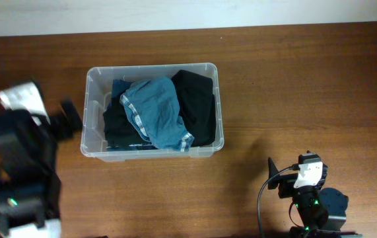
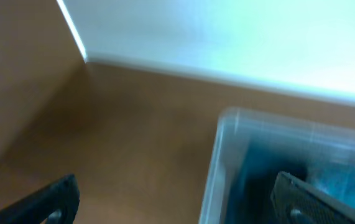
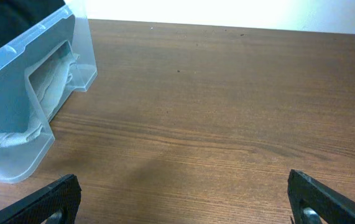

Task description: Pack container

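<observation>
Noted large clear plastic rectangular container (image 1: 90, 116) with rounded corners and rolled rim. Standing on brown wooden table (image 1: 294, 86), left of centre, toward the far edge by the white wall (image 1: 175, 13). Holds black garments (image 1: 200, 109), with a crumpled blue cloth (image 1: 156, 109) lying on top, checked band along its hem.

Found left gripper (image 2: 178, 202) just beside the container's left short wall, not touching it. Fingers (image 2: 53, 202) spread wide, nothing between them. Left wrist view blurred: only one container corner and bluish contents made out.

Found right gripper (image 3: 186, 202) low over bare table at the near right, well apart from the container. Spread wide as well, holding nothing. In right wrist view, saw the container's corner at far left, with pale folds showing through the clear wall. Cannot tell which garment.
</observation>
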